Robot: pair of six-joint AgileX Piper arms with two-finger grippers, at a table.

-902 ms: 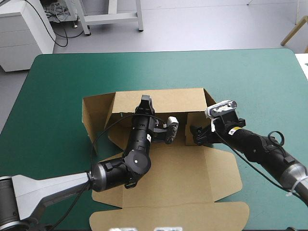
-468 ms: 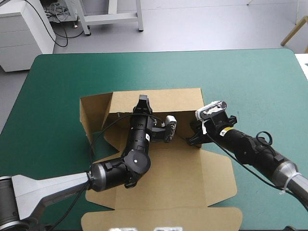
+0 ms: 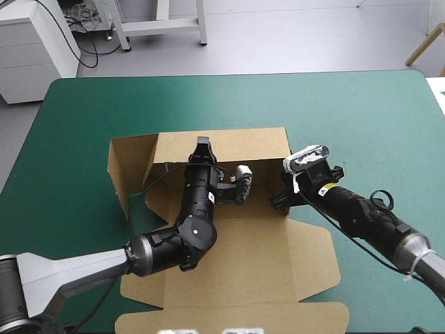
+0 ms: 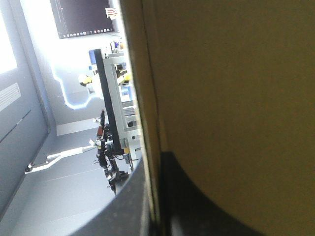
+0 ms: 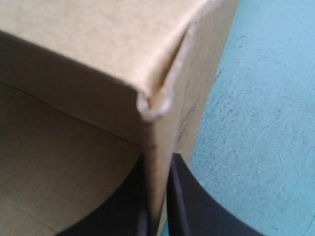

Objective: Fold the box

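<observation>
The brown box (image 3: 236, 257) lies around the middle of the table (image 3: 361, 118), on its teal-green cover, and is half built. The wall toward the table's far edge stands upright. A side panel toward the table's left edge leans outward, and a short wall toward the table's right edge is raised. The lid and its tuck flap lie flat toward the table's near edge. The left gripper (image 3: 204, 145) is pinched almost closed on the near edge of the level panel that juts from the top of the far wall, with board between its fingers. The right gripper (image 3: 279, 197) clamps the right-edge wall the same way, just below a crushed corner (image 5: 155, 105).
</observation>
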